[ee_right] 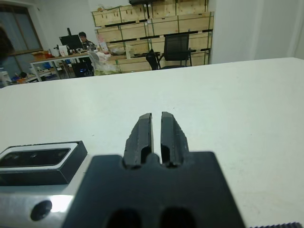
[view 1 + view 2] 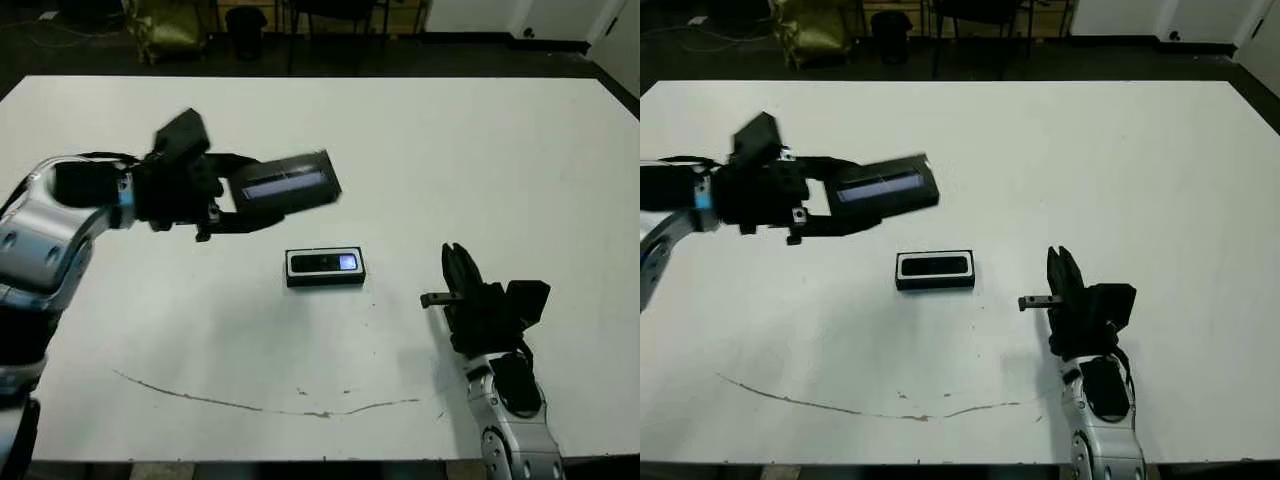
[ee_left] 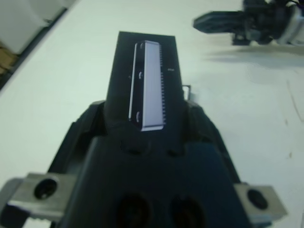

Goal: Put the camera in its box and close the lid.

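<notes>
We see the flat black rectangular lid (image 2: 286, 183) with its pale grey glossy strip held above the white table (image 2: 520, 160), clamped at one short end by the left gripper (image 2: 232, 207), whose two black fingers grasp it from either side. The lid's free end points toward the table's middle, and the strip faces up. In the left wrist view the lid (image 3: 145, 85) runs straight out from between the fingers.

Below and a little nearer to us than the lid, the small shallow black box (image 2: 325, 267) with its white lining rests flat on the table, apart from both arms. The slim black bar-shaped camera (image 2: 326, 263) lies inside it, its bluish-white square at the end toward our right. The box's rim is uncovered on all sides.

The right gripper (image 2: 458, 262) sits low over the table to the right of the box, well apart from it; its two black fingers are pressed together with nothing between them, as the right wrist view (image 1: 156, 130) shows.

Open white surface surrounds the box on every side. A thin brown scuff line (image 2: 260, 405) crosses the table near its front edge. The far edge meets a dark floor.
</notes>
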`<control>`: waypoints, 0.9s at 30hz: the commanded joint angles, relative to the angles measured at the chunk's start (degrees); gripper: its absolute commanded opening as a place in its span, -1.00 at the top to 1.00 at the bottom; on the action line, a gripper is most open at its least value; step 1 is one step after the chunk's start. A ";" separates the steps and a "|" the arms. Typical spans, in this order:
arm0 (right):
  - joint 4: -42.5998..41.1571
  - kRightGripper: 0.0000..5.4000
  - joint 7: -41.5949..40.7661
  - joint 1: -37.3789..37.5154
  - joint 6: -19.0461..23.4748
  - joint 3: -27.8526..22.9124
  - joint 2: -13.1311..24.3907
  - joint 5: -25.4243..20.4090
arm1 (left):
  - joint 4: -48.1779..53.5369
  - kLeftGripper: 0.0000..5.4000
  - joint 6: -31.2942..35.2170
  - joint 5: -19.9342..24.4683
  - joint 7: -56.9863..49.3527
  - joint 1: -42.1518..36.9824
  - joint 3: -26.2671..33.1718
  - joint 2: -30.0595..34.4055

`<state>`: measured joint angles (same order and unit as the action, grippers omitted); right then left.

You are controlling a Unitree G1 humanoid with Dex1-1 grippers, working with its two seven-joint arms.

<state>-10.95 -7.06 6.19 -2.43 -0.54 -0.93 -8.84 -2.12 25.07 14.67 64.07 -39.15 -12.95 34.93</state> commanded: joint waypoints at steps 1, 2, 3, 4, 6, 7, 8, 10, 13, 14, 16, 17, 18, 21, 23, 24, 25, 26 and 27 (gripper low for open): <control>1.07 1.00 -0.39 -0.13 0.57 -0.31 0.36 -0.70 | -6.24 0.01 -3.18 -0.64 3.04 -1.89 -1.64 -2.16; 1.14 1.00 -0.49 -0.16 0.44 -0.13 0.41 -0.49 | -7.64 0.01 -3.80 -0.62 3.63 -2.27 -1.78 -2.84; 1.08 1.00 -0.55 -0.18 0.57 0.06 0.46 -0.37 | -8.74 0.01 -4.21 -0.60 4.14 -2.54 -1.90 -3.41; 0.89 1.00 -0.50 -0.17 0.85 0.24 0.49 -0.20 | -9.45 0.01 -4.68 -0.69 4.48 -2.66 -2.00 -3.83; 0.14 1.00 -0.13 0.05 1.75 0.74 0.34 0.17 | -10.39 0.01 -5.99 -0.94 4.99 -2.44 -2.08 -4.53; 0.01 1.00 -0.24 0.13 1.72 0.96 0.25 0.09 | -10.67 0.01 -6.29 -0.97 5.20 -2.28 -2.13 -4.79; 0.12 1.00 -0.39 0.19 1.11 1.21 0.27 0.25 | -10.88 0.01 -6.61 -1.02 5.50 -2.14 -2.23 -4.97; 0.36 1.00 -0.74 0.29 0.02 1.44 0.38 0.34 | -10.81 0.01 -6.79 -1.34 5.73 -1.90 -2.44 -5.13; -0.69 1.00 0.21 0.99 0.12 1.66 0.02 1.14 | -10.69 0.01 -5.36 -1.60 5.82 -1.70 -2.66 -5.25; -1.30 1.00 0.56 1.32 0.55 1.75 -0.14 1.30 | -10.86 0.01 -4.96 -1.58 5.98 -1.72 -2.70 -5.31; -2.08 1.00 0.74 1.90 1.07 1.81 -0.34 0.97 | -11.89 0.01 -4.44 -1.58 6.62 -2.07 -2.97 -5.67; -2.26 1.00 0.73 2.12 1.17 1.80 -0.44 0.65 | -12.38 0.01 -4.30 -1.76 6.86 -2.26 -3.19 -5.85; -1.94 1.00 0.50 2.21 0.74 1.73 -0.44 0.39 | -13.03 0.01 -3.72 -1.83 7.17 -2.57 -3.47 -6.11; -1.06 1.00 0.22 2.07 -0.48 1.65 -0.34 0.58 | -14.85 0.01 -3.82 -2.59 7.62 -3.25 -4.36 -6.97; -0.73 1.00 0.24 1.75 -0.79 1.64 -0.30 0.78 | -15.86 0.01 -5.05 -4.14 7.75 -3.93 -5.61 -7.35; -0.39 1.00 0.24 1.57 -1.23 1.66 -0.21 1.04 | -16.38 0.01 -5.63 -4.85 7.94 -4.28 -6.16 -7.61; 0.05 1.00 0.12 1.40 -1.83 1.63 -0.12 1.17 | -16.87 0.01 -5.96 -5.42 8.09 -4.60 -6.56 -7.93; 0.58 1.00 0.00 1.26 -2.49 1.62 -0.12 1.19 | -17.63 0.01 -6.63 -6.05 8.33 -4.98 -7.04 -8.34; 0.97 1.00 -0.05 1.17 -2.97 1.62 -0.12 1.21 | -18.31 0.01 -7.20 -6.48 8.56 -5.26 -7.32 -8.71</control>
<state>-11.24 -6.96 7.14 -4.95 1.28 -1.34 -7.93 -19.04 18.56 9.33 72.08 -43.68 -19.40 26.45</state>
